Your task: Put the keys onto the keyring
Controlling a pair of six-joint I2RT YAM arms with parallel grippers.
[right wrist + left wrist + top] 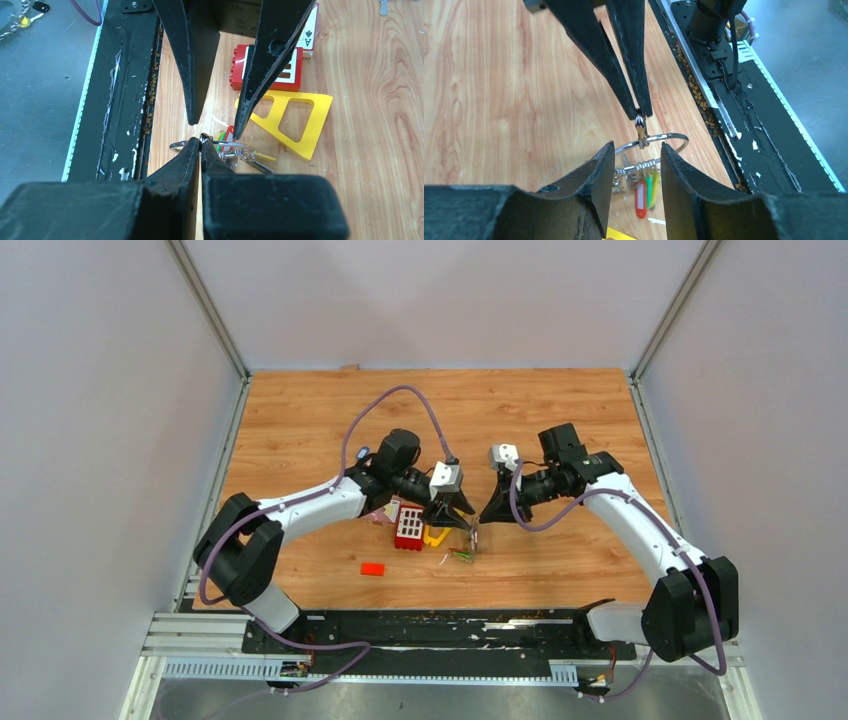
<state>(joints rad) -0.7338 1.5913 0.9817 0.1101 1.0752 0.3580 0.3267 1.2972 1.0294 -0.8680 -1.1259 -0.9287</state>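
The thin silver keyring (672,136) is held well above the wood by the table's near edge. Several keys (640,196) with red, green and yellow heads hang from it; they also show in the top view (462,555) and the right wrist view (243,153). My right gripper (201,140) is shut on the ring's wire, and its fingertips (640,116) pinch it from the side. My left gripper (638,146) is open, one finger on each side of the ring, and holds nothing. Both grippers meet over the keys in the top view: left (463,523), right (484,517).
A yellow triangular frame (300,120) and a red block with white slots (286,75) lie just beyond the keys, with a playing card (311,30) behind. A small red block (372,568) lies to the left. The black base rail (744,115) runs close by.
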